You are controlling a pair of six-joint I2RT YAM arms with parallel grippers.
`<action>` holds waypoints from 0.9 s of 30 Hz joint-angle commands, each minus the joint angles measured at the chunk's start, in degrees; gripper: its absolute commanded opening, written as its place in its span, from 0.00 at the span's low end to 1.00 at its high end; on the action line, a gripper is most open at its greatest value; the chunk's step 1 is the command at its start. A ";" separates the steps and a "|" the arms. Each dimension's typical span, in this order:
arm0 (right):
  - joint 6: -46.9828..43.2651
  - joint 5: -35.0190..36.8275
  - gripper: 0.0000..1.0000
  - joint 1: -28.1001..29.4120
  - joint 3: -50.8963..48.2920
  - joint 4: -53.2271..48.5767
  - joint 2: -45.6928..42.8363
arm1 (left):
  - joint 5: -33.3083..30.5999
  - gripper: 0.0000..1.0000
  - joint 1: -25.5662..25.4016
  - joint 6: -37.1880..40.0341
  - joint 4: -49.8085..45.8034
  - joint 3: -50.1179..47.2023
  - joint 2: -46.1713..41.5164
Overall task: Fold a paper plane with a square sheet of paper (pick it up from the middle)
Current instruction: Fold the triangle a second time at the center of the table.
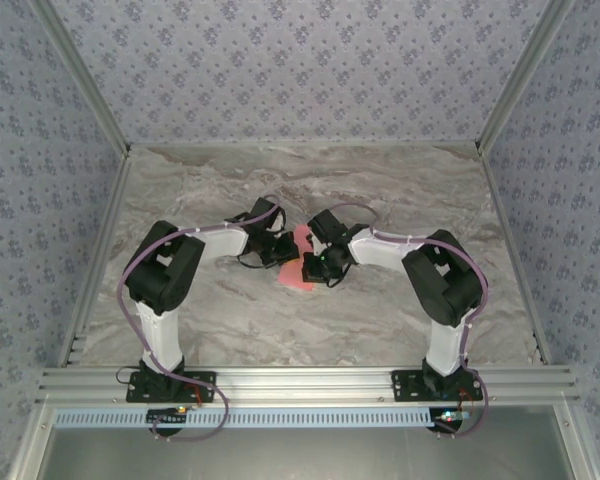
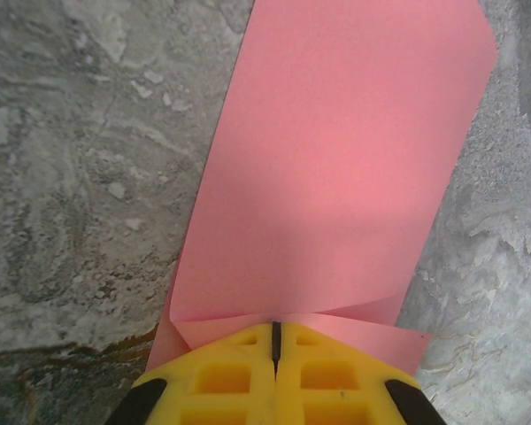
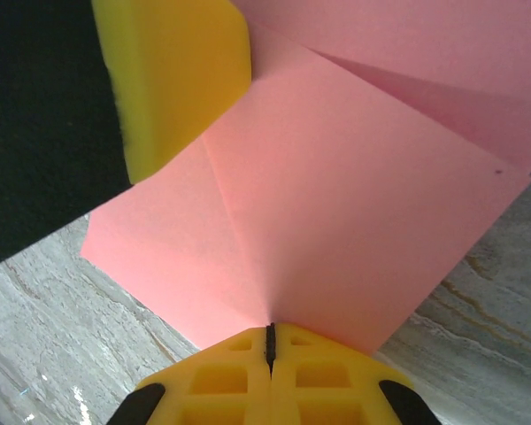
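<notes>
Seen from above, the pink sheet of paper point(image 1: 298, 262) lies at the middle of the marble tabletop point(image 1: 380, 330). The left pincer point(image 1: 277, 250) and right pincer point(image 1: 316, 264) flank it closely. In the left wrist view, the yellow fingers point(image 2: 221, 376) are clenched on the sheet's folded near edge. In the right wrist view, that pincer likewise grips the creased sheet's near edge.

Paper point(image 1: 295, 277) btwn L gripper point(image 2: 274, 341), R gripper point(image 3: 269, 341)
</notes>
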 commanded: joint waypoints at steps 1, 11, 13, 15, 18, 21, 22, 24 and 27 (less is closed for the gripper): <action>-0.52 0.71 0.00 -0.40 -0.51 -2.53 0.90 | -3.30 0.03 -0.43 -0.33 -4.26 -1.87 3.30; -1.99 -0.11 0.00 -0.87 -1.93 -3.01 1.97 | -3.35 0.03 -0.34 -0.44 -4.47 -1.85 3.61; -2.41 -1.05 0.00 -0.92 -2.65 -2.89 1.88 | -3.40 0.03 -0.40 -0.47 -4.53 -1.95 3.65; -2.97 -2.40 0.00 -0.92 -3.27 -3.11 1.55 | -3.55 0.03 -0.32 -0.56 -4.47 -2.14 3.66; -3.54 -4.45 0.00 -0.91 -4.33 -3.17 0.24 | -3.53 0.03 -0.34 -0.53 -4.52 -2.22 3.57; -4.19 -6.14 0.00 -1.00 -4.25 -3.14 -1.31 | -3.35 0.03 -0.33 -0.55 -4.20 -2.40 3.57; -4.13 -6.27 0.00 -1.08 -3.88 -2.94 -1.72 | -3.27 0.03 -0.33 -0.50 -4.09 -2.39 3.66; -3.66 -6.33 0.00 -1.53 -2.66 -1.91 -2.56 | -3.17 0.03 -0.32 -0.63 -3.93 -2.32 3.70; -2.92 -5.62 0.00 -2.02 -0.24 -0.11 -3.12 | -3.00 0.03 -0.33 -0.65 -3.83 -2.24 3.72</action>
